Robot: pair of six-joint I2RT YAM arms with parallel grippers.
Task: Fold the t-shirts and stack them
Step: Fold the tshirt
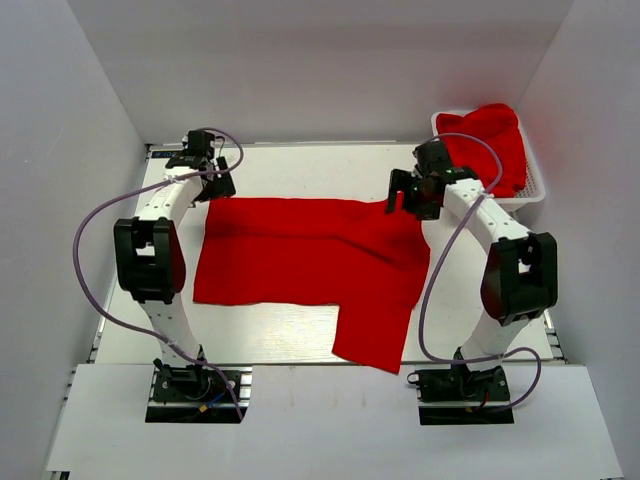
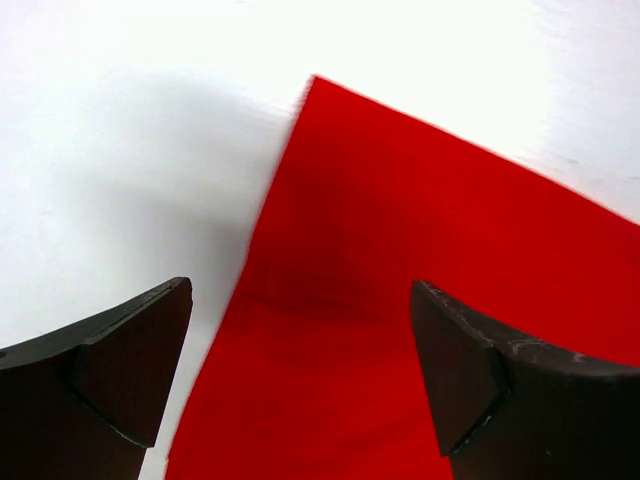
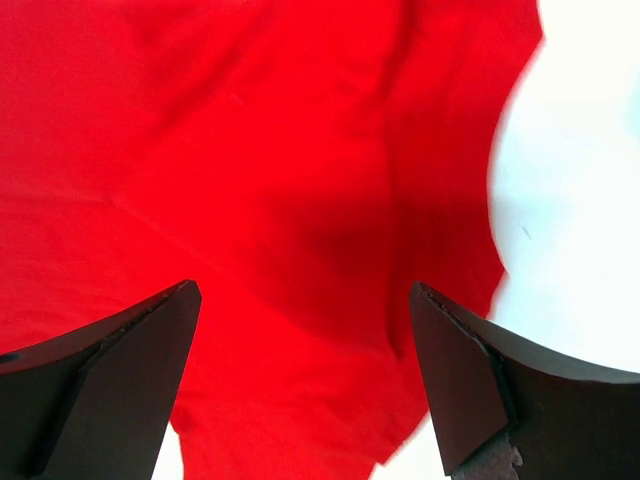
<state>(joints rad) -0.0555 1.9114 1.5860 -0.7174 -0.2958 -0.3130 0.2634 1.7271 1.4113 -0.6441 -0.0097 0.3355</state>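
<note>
While a bright red short-sleeved t-shirt (image 1: 300,260) lies spread on the white table (image 1: 260,335), the left gripper (image 2: 300,300) hangs wide open over its far left corner; the right gripper (image 3: 300,300) gapes above its far right corner; crumpled red fabric (image 1: 490,135) fills the white mesh basket (image 1: 537,190).

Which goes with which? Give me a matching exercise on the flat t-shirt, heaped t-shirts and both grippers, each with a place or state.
1. flat t-shirt
2. heaped t-shirts
3. left gripper
4. right gripper

a. in the white mesh basket
b. open over flat shirt's far right corner
c. spread on the table
d. open over flat shirt's far left corner

Pairs: 1-c, 2-a, 3-d, 4-b
</note>
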